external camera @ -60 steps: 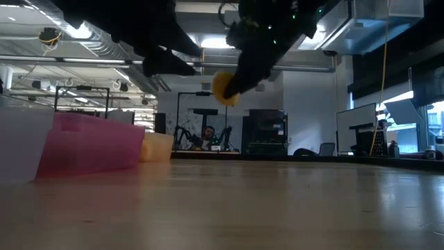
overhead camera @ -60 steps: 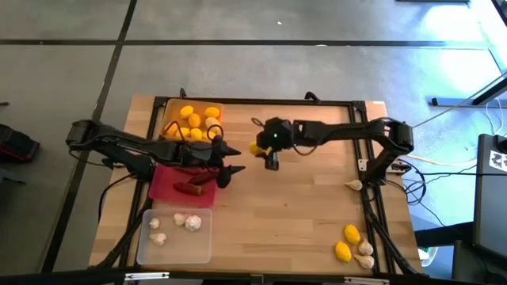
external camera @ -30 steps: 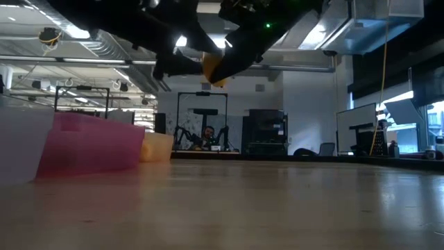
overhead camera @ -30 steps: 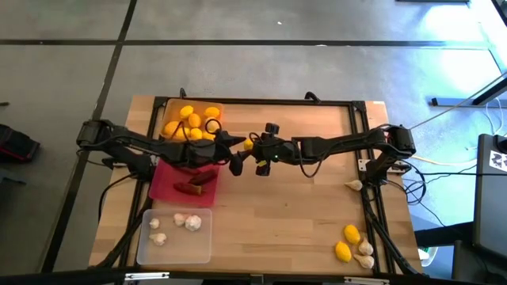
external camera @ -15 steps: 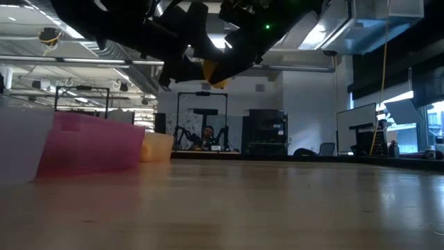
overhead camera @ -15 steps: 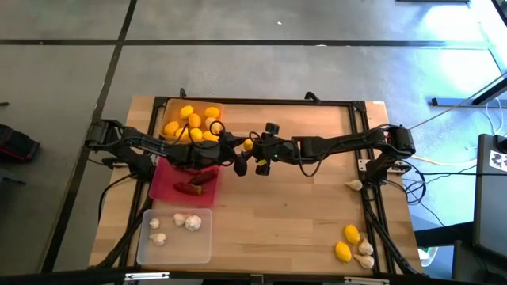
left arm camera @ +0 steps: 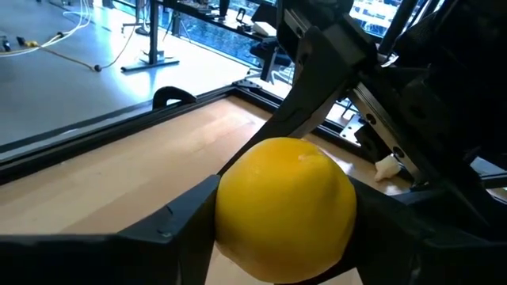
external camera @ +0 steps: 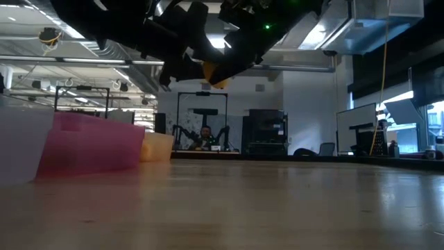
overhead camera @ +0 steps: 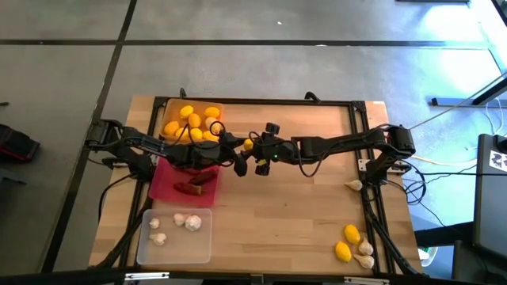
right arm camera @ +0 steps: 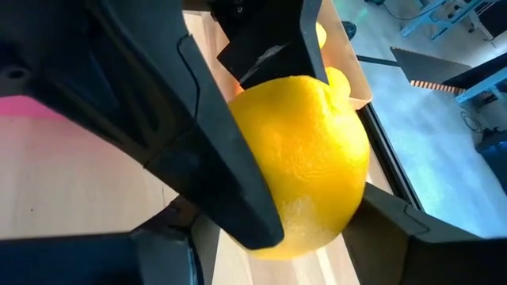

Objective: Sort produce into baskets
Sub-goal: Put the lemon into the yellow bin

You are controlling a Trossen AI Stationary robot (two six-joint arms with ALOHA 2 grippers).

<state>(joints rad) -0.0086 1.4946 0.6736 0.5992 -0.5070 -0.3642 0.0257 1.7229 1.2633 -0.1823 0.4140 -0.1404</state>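
A yellow lemon (overhead camera: 249, 145) hangs in the air over the table's middle, between both grippers; it also shows in the low view (external camera: 212, 72). My left gripper (overhead camera: 240, 158) reaches in from the left and my right gripper (overhead camera: 255, 152) from the right, both shut on the lemon. The orange basket (overhead camera: 168, 106) at the far left holds several lemons. The red-pink basket (overhead camera: 165, 188) holds a dark red chilli (overhead camera: 190, 188). The clear basket (overhead camera: 168, 252) holds garlic bulbs (overhead camera: 190, 222). My left gripper pinches the lemon's two opposite sides (left arm camera: 230, 207) between its two fingers, coming level from the table's left. The lemon is lifted clear of the table. My right gripper pinches the lemon (right arm camera: 348, 178) between its fingers, slanting down from the table's right; the left gripper's finger (right arm camera: 214, 150) crosses in front.
A garlic bulb (overhead camera: 353, 185) lies at the table's right edge. Two lemons (overhead camera: 347, 242) and garlic bulbs (overhead camera: 365, 253) lie at the near right corner. The three baskets stand in a row along the left side. Bare wood lies in the middle and near part.
My left gripper has gone toward the table's right to the lemon, and its fingers now stand on either side of it. My right gripper has raised the lemon a little and turned.
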